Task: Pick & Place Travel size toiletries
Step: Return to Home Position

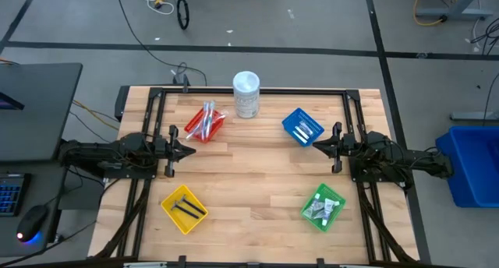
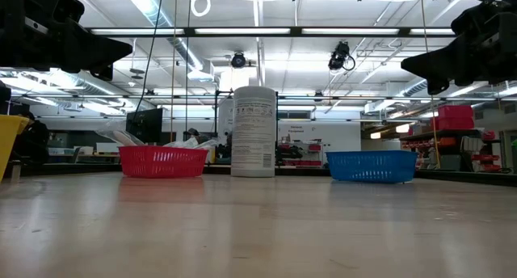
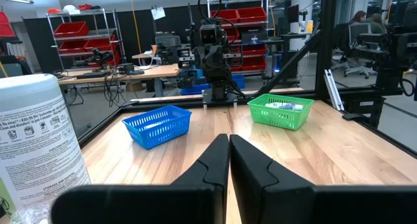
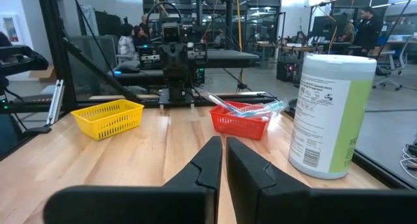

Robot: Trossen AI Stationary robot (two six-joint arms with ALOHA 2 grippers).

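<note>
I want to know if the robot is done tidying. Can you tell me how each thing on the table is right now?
left pincer: shut, empty, raised.
right pincer: shut, empty, raised.
red basket: holds pale sticks.
blue basket: holds white items.
yellow basket: holds black pieces.
green basket: holds small tubes and packets.
white container: standing upright.
</note>
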